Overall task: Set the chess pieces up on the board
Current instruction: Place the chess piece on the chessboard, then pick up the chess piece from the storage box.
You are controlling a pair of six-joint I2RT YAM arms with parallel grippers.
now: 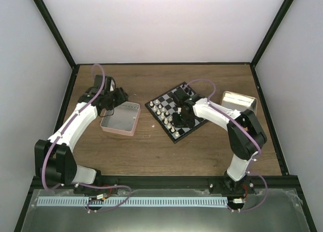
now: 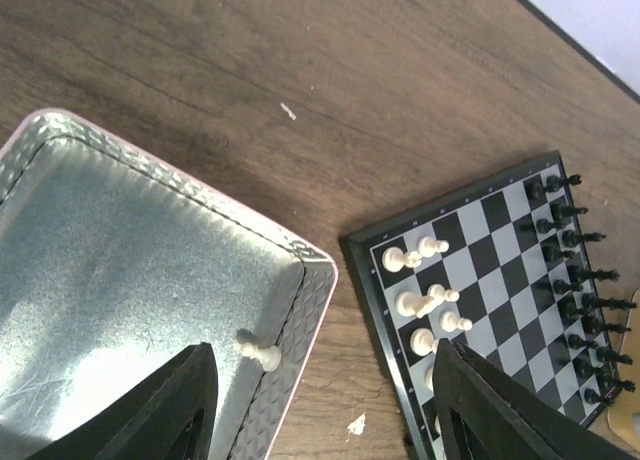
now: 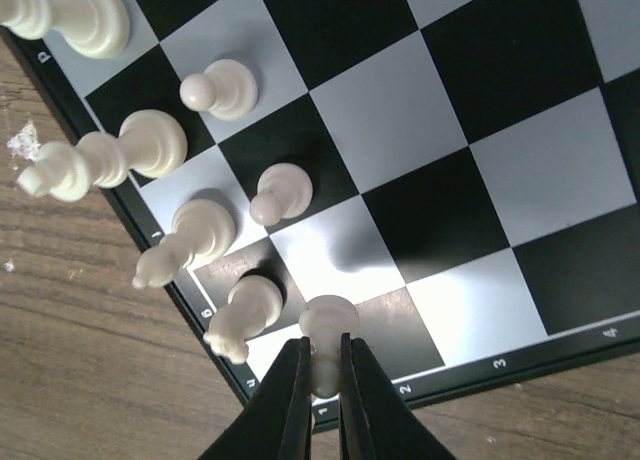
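We risk toppling the neighbouring piece if the right tool opens carelessly, since the cream pawn it carries sits tight beside it at the board edge. That tool is pinched narrow on the pawn. The left tool gapes fairly wide and empty over the pink tray, near a white piece, seemingly a pawn

Brown wooden table, white walls
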